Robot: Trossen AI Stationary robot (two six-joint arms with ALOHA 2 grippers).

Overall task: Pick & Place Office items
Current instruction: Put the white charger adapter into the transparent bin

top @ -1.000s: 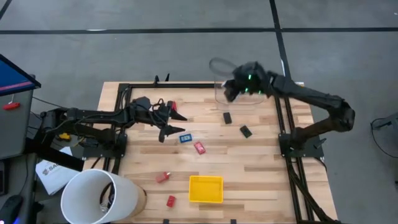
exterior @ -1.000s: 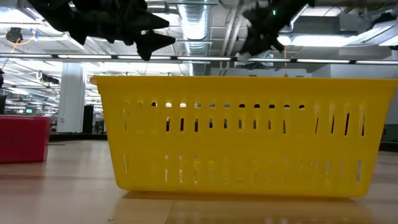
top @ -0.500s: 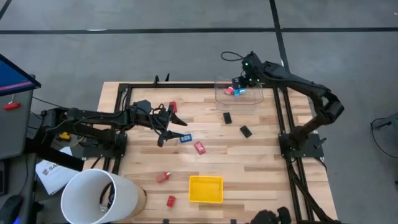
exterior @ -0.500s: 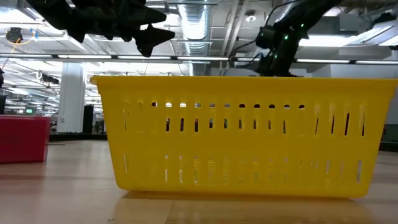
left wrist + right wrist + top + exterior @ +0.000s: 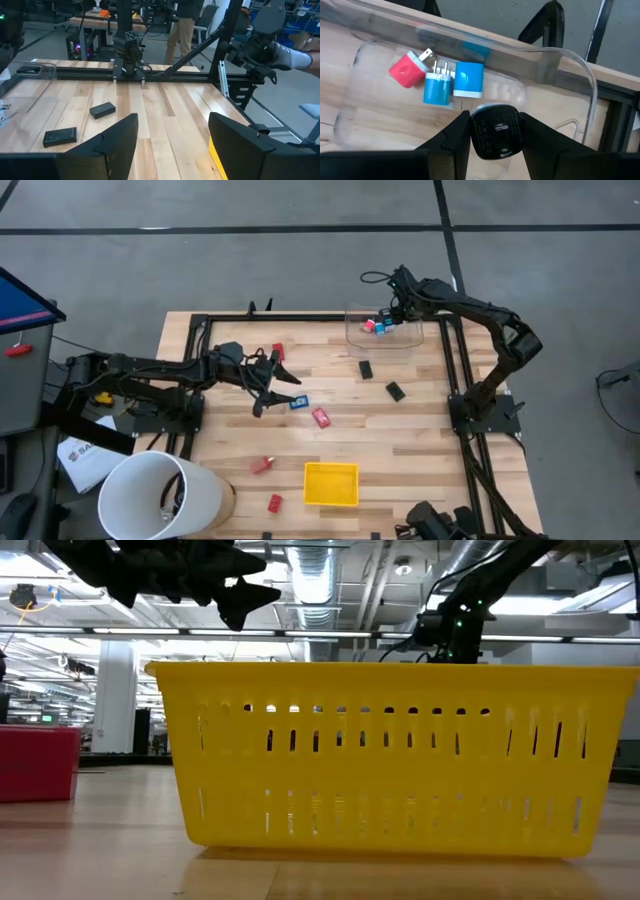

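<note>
My right gripper (image 5: 391, 316) hovers over the clear plastic box (image 5: 384, 338) at the far right, shut on a black office item (image 5: 495, 131). Inside the box lie a red (image 5: 408, 70), a blue (image 5: 438, 86) and a blue-and-white item (image 5: 469, 79). Two black items (image 5: 366, 368) (image 5: 396, 391), a blue-and-white one (image 5: 298, 402) and red ones (image 5: 321, 417) (image 5: 262, 465) (image 5: 274, 502) lie flat on the table. My left gripper (image 5: 280, 394) stands open above the table's left middle, holding nothing. My right gripper pinches the black item by two opposite sides (image 5: 474, 131) between its two fingers. The fingers slant steeply down from above. The item's flat face is turned toward the wrist camera, and it hangs over the inside of the clear box, above the box's floor.
The yellow tray (image 5: 331, 484) sits near the front edge and fills the low view (image 5: 400, 750). A white bucket (image 5: 160, 495) stands off the front left corner. Another red item (image 5: 277, 352) lies by my left arm. Black rails (image 5: 455, 370) frame the table.
My right gripper has come down over the clear box with the black item and has tipped to point more steeply down; the items in the box, hidden under it a second ago, now show.
</note>
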